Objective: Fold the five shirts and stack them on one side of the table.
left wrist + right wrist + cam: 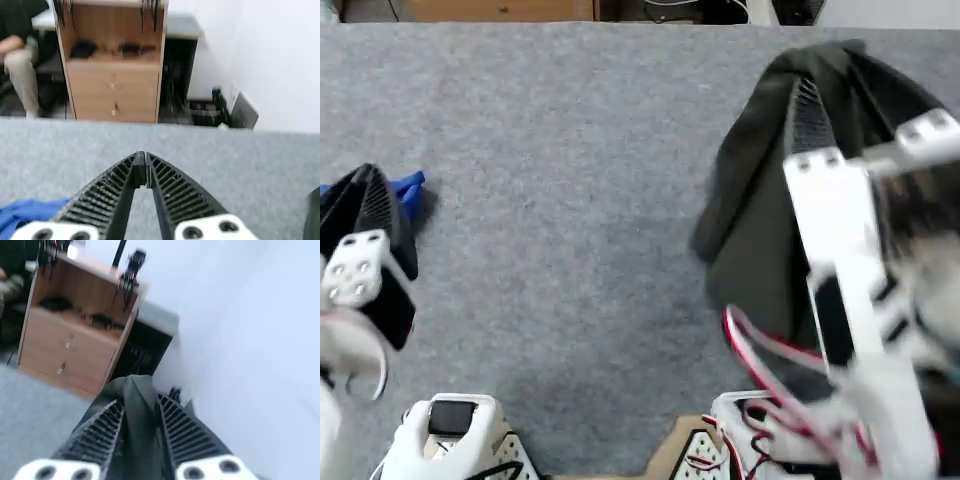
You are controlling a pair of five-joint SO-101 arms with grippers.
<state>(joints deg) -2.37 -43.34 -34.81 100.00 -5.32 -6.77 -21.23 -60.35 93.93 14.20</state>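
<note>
A dark olive shirt (755,210) hangs bunched over the right half of the grey table (560,200). My right gripper (807,108) is shut on its upper fold. In the right wrist view the dark cloth (136,440) runs up between the black fingers of the right gripper (140,401), lifted clear of the table. My left gripper (367,197) sits at the table's left edge, shut with nothing in it. A blue shirt (410,190) peeks out from under it. In the left wrist view the left gripper (141,161) has its tips together above the felt, and the blue shirt (22,214) lies beside it.
Both arm bases (455,435) stand along the table's near edge, with red and white cables (770,350) trailing by the right one. Beyond the far edge stand a wooden cabinet (112,75) and a white wall. Bare grey felt spans the middle of the table.
</note>
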